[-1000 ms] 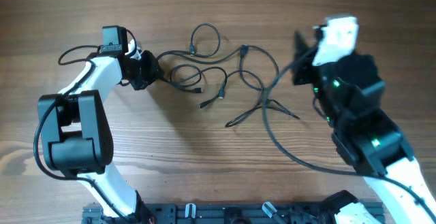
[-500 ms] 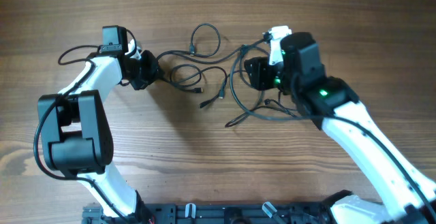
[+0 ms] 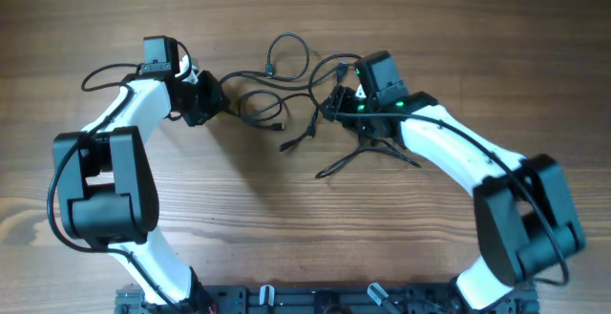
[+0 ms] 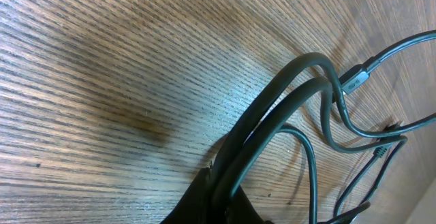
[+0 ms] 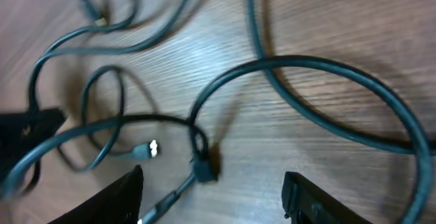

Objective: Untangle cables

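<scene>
Left hand [image 4: 221, 183]: closed tight on two strands of the cables [image 4: 300, 71], which rise from between my dark fingers and arch away over the wood.
Just past left hand: the two strands drop back to the table beside a small plug [image 4: 355, 80], with thinner strands curling underneath.
Right hand [image 5: 211, 197]: open, with the fingers set wide apart and low over the table, gripping nothing.
Between right fingers: a thin black strand bends down to a dark connector [image 5: 204, 171] lying in the gap, just ahead of me. I cannot tell whether it touches either finger.
Just past right hand: a silver-tipped plug [image 5: 151, 149] lies to one side, and a thick strand sweeps round in a big arc.
Between my hands: seen from above, the loose tangle spreads across the table [image 3: 286, 238], with my left hand at one edge and my right hand over the other.
Farthest: one round loop [image 3: 286, 35] lies beyond both hands.
</scene>
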Controlling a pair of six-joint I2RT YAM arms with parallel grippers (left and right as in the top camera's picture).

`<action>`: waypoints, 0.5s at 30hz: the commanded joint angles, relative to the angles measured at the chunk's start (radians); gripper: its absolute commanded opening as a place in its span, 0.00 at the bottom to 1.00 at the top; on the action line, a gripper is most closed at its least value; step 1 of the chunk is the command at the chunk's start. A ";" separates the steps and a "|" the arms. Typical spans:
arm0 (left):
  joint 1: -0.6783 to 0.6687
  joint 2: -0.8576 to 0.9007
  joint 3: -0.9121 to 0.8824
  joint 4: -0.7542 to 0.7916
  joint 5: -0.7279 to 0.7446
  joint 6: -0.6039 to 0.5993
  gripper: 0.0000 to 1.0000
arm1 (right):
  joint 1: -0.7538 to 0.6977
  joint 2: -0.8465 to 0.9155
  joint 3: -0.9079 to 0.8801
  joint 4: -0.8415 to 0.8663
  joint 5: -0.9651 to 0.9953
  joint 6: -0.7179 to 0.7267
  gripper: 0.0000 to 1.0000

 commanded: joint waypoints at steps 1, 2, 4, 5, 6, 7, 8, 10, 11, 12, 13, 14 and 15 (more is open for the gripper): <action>0.002 -0.016 0.012 0.000 -0.015 -0.003 0.08 | -0.001 0.060 0.013 0.038 -0.020 0.225 0.68; 0.002 -0.016 0.012 0.000 -0.015 -0.003 0.08 | 0.000 0.067 0.013 0.045 -0.023 0.257 0.68; 0.002 -0.016 0.012 0.001 -0.015 -0.003 0.08 | 0.000 0.076 0.013 0.061 -0.040 0.310 0.67; 0.002 -0.016 0.012 0.000 -0.015 -0.003 0.08 | 0.000 0.077 0.013 0.068 -0.041 0.329 0.68; 0.002 -0.016 0.012 0.001 -0.015 -0.003 0.08 | 0.000 0.077 0.013 0.079 -0.037 0.341 0.68; 0.002 -0.016 0.012 0.000 -0.015 -0.003 0.08 | 0.000 0.077 0.013 0.093 -0.025 0.356 0.68; 0.002 -0.016 0.012 0.000 -0.015 -0.003 0.08 | 0.000 0.077 0.013 0.105 -0.012 0.364 0.68; 0.002 -0.016 0.012 0.001 -0.015 -0.003 0.08 | 0.000 0.077 0.013 0.132 0.024 0.403 0.68; 0.002 -0.016 0.012 0.001 -0.015 -0.003 0.09 | 0.000 0.077 0.013 0.139 0.036 0.425 0.68; 0.002 -0.016 0.012 0.001 -0.015 -0.003 0.08 | 0.001 0.077 0.013 0.143 0.039 0.441 0.67; 0.002 -0.016 0.012 0.001 -0.015 -0.003 0.08 | 0.004 0.077 0.013 0.153 0.042 0.465 0.67; 0.002 -0.016 0.012 0.001 -0.015 -0.003 0.09 | 0.006 0.077 0.013 0.160 0.042 0.478 0.67; 0.002 -0.016 0.012 0.001 -0.015 -0.003 0.08 | 0.009 0.077 0.013 0.164 0.045 0.489 0.67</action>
